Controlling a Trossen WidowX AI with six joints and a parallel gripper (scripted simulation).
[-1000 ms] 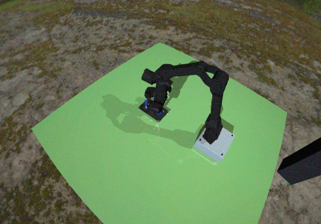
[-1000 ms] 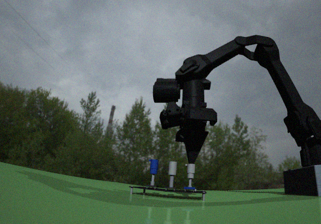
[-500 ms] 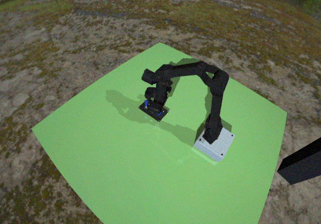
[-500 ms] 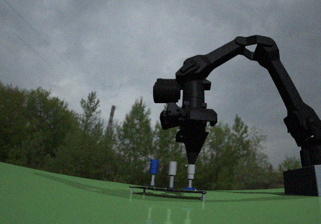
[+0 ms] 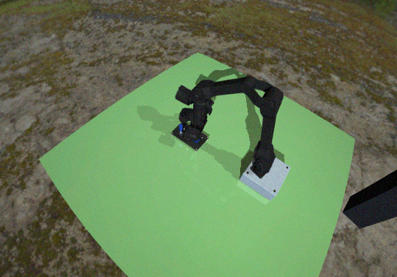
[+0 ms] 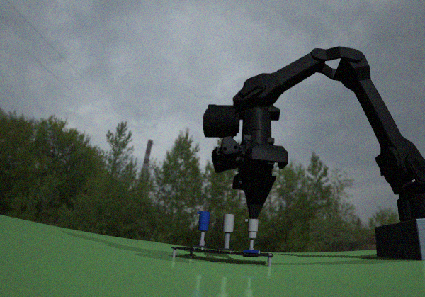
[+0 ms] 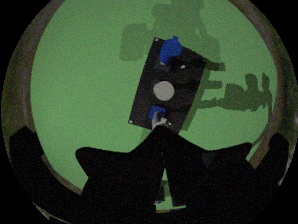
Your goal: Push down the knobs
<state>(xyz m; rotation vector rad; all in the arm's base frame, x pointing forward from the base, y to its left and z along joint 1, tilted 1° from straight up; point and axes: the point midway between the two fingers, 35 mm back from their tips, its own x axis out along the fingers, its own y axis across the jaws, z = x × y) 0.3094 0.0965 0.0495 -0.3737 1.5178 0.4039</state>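
Observation:
The circuit board [image 5: 190, 143] [image 6: 214, 250] [image 7: 142, 102] stands on short legs. A blue knob [image 5: 180, 128] [image 6: 204, 220] [image 7: 171, 49] stands high at its far end, with bare shaft below it. A grey knob [image 6: 229, 223] [image 7: 163, 91] stands high in the middle, also with bare shaft below. A second grey knob [image 6: 253, 223] stands on a shaft above a blue potentiometer [image 6: 251, 251] [image 7: 156, 110], with a gap between them. My gripper [image 6: 253, 217] [image 7: 159, 129] is shut and holds nothing. Its tips are at the top of this second grey knob; whether they touch is unclear.
The arm's pale base block [image 5: 268, 178] [image 6: 394, 240] sits on the green table top [image 5: 165, 211] to the right of the board. A dark beam [image 5: 374, 202] juts in at the right edge of the top view. The blue knob and middle grey knob stand close beside the gripper.

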